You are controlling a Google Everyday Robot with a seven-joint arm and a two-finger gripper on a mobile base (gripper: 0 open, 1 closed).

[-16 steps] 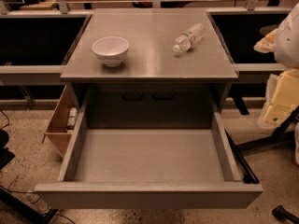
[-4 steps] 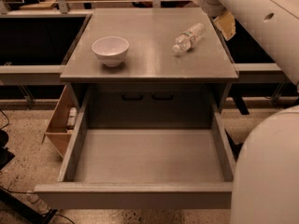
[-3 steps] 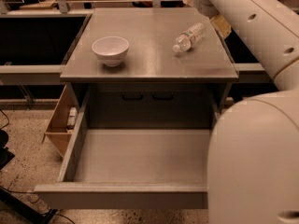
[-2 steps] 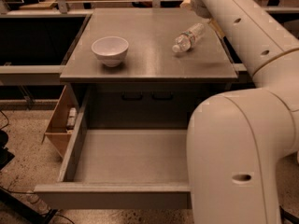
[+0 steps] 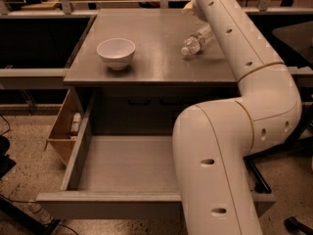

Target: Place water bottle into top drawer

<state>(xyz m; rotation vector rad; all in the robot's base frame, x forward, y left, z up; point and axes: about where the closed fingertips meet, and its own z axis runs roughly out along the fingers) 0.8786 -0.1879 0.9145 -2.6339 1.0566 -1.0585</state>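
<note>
grey bench (image 5: 146, 62) carries the water bottle (image 5: 198, 39) lying on its side. the end effector (image 5: 190, 6) hovers just behind it, its spread hidden from view. a glancing touch could roll the bottle off, past the pulled-out top drawer (image 5: 127, 163).

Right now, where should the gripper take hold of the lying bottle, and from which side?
I would take the water bottle mid-body, from above and closing across its width: it lies on its side, cap pointing front-left. The gripper is behind its base, near the cabinet's back edge.
</note>
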